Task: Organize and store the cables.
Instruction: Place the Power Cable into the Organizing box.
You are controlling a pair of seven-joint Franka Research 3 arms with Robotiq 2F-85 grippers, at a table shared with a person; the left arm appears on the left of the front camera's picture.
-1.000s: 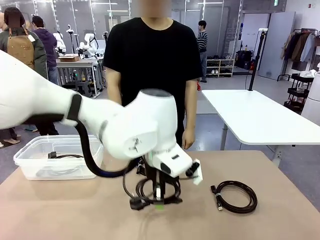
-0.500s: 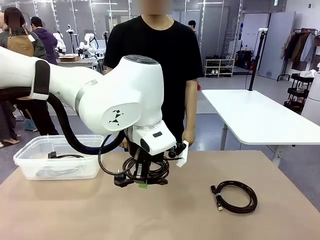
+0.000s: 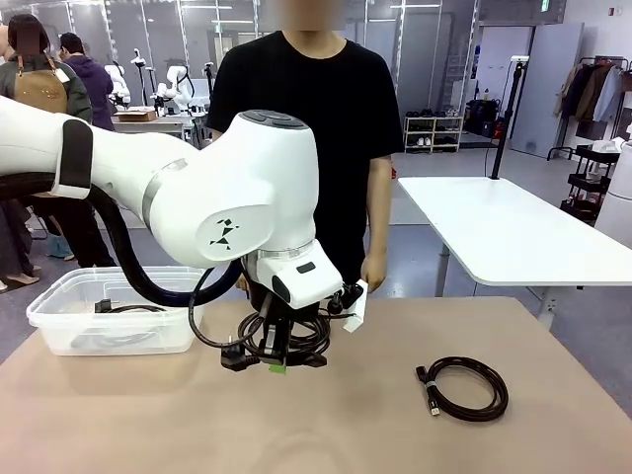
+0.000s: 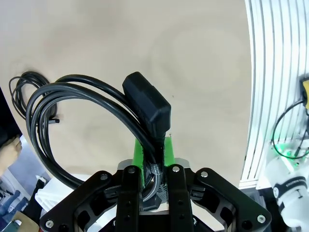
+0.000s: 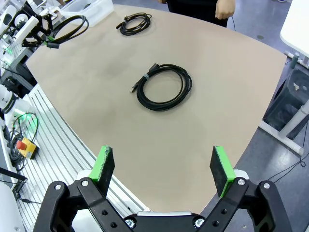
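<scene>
The left gripper [image 3: 279, 365] is pressed together on a few strands of one coil [image 3: 286, 341], close to its plug [image 4: 147, 104]. The rest of the loops hang free to one side of the pads. The coil is held well above the table [image 3: 148, 425], about midway between the bin [image 3: 59, 321] and a second coil [image 3: 464, 388] lying flat to the right.

What worries me is that thin pinch. Only part of the bundle is between the pads, so a quick swing toward the bin could shake the free loops loose and leave a tangle trailing from the jaws. The plug sticks out ahead of the fingers and, carried this high, looks likely to clear the bin's rim on the way over. If the release comes early, the coil lands on the rim or outside it. The bin already holds a cable (a snagged plug could drag that one about too).

The right gripper [image 5: 163, 166] is spread wide and empty, well above the table and angled toward the second coil. A third coil [image 5: 134, 23] lies farther off, toward the person, whose hand [image 3: 372, 271] hangs near the far edge, close enough that a wide swing could brush it.
</scene>
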